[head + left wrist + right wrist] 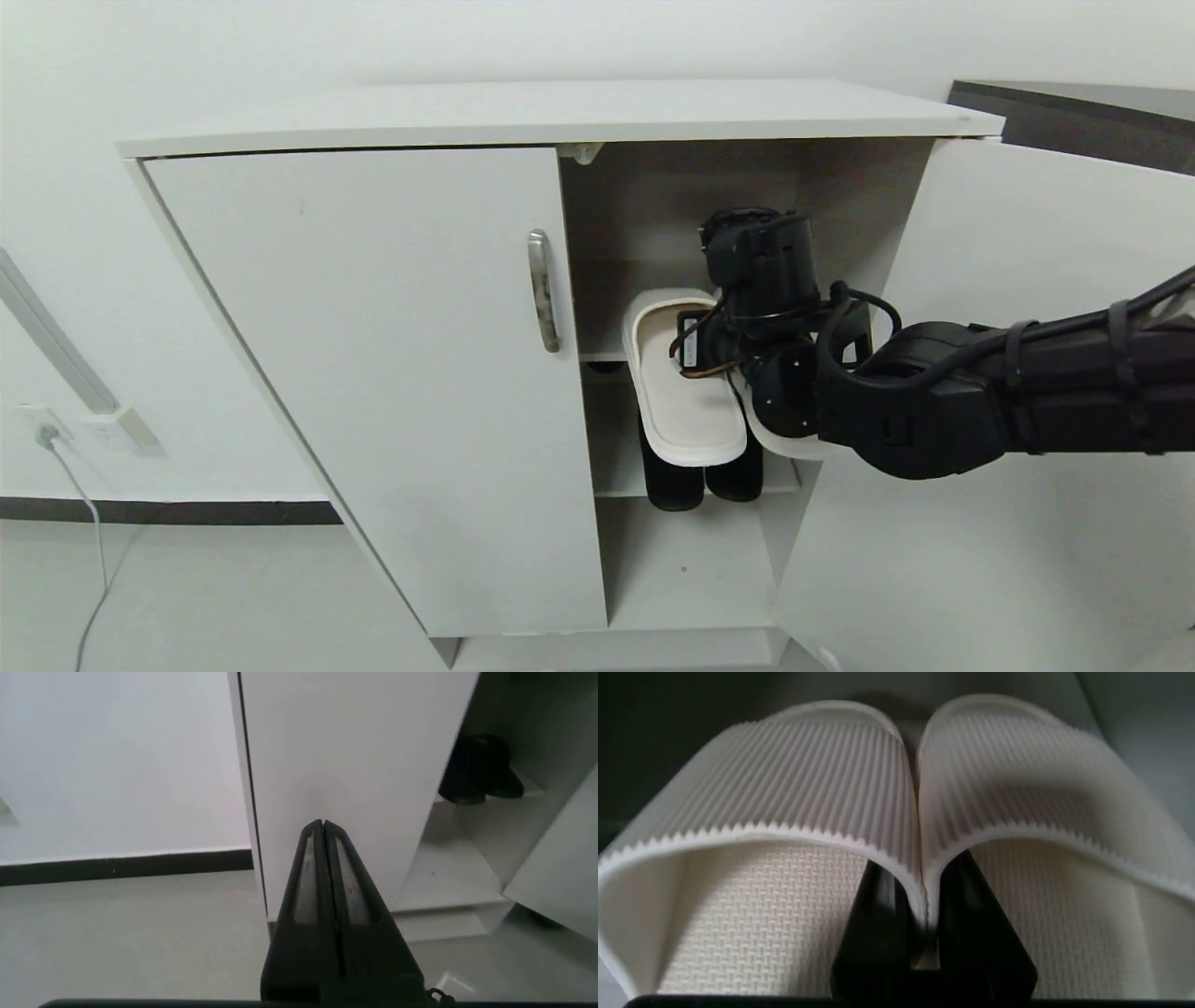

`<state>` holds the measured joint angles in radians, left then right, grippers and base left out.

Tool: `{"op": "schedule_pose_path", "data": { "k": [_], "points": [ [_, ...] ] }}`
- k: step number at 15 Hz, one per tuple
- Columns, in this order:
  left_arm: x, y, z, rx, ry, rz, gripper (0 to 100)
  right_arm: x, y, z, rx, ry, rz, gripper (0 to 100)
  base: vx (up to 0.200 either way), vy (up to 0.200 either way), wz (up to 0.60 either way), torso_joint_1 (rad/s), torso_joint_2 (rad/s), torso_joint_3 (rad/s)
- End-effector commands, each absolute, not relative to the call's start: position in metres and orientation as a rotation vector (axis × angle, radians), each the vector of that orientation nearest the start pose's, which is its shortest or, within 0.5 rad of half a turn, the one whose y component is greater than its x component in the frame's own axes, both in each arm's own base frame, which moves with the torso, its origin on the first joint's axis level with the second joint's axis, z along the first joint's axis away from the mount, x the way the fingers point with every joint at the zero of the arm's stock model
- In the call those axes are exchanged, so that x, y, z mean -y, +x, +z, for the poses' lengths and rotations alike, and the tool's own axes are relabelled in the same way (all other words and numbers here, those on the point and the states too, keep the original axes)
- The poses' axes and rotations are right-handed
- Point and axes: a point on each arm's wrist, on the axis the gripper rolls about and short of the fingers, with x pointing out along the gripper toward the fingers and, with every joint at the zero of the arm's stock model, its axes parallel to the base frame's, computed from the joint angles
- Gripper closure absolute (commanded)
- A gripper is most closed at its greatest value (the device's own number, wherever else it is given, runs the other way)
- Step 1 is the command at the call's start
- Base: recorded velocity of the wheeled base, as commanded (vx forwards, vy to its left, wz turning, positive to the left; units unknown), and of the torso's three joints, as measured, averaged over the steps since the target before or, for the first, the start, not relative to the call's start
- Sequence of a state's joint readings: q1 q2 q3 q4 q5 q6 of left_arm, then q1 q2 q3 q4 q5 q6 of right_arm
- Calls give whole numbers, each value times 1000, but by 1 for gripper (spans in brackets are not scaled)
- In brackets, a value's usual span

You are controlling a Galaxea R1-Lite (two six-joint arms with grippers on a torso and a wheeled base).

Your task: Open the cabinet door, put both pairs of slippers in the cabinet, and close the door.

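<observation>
The white cabinet [560,110] stands with its right door [1018,271] swung open and its left door [373,373] closed. My right gripper [920,929] is shut on the adjoining straps of the white slippers [813,793], pinching the pair together. In the head view my right arm [934,392] holds the white slippers [686,401] inside the open half, tilted, just above the black slippers [700,481] on the middle shelf. My left gripper [323,840] is shut and empty, well above the floor, facing the closed left door [355,756]. The black slippers [478,770] lie beyond it.
A metal handle [543,291] sits on the left door's inner edge. The bottom shelf [691,560] below the black slippers is bare. A wall socket with a cable [42,434] is at the far left. Grey floor [140,933] lies in front of the cabinet.
</observation>
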<state>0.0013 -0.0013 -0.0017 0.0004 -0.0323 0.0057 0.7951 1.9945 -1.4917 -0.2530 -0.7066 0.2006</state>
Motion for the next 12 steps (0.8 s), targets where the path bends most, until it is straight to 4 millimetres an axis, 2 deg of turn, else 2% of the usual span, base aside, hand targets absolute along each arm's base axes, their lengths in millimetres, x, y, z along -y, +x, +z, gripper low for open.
{"op": "schedule_pose_path", "data": {
  "k": [1, 5, 10, 12],
  "points": [
    [1, -23, 76, 2, 6, -31, 100, -280, 296, 231, -192, 29, 68, 100, 0, 0, 0, 0, 0, 0],
    [1, -23, 76, 2, 6, -31, 100, -284, 301, 231, -187, 15, 72, 100, 0, 0, 0, 0, 0, 0],
    [1, -23, 76, 2, 6, -31, 100, -287, 334, 228, -179, 10, 25, 100, 0, 0, 0, 0, 0, 0],
    [1, -23, 76, 2, 6, -31, 100, -286, 345, 233, -187, 7, 10, 100, 0, 0, 0, 0, 0, 0]
  ]
}}
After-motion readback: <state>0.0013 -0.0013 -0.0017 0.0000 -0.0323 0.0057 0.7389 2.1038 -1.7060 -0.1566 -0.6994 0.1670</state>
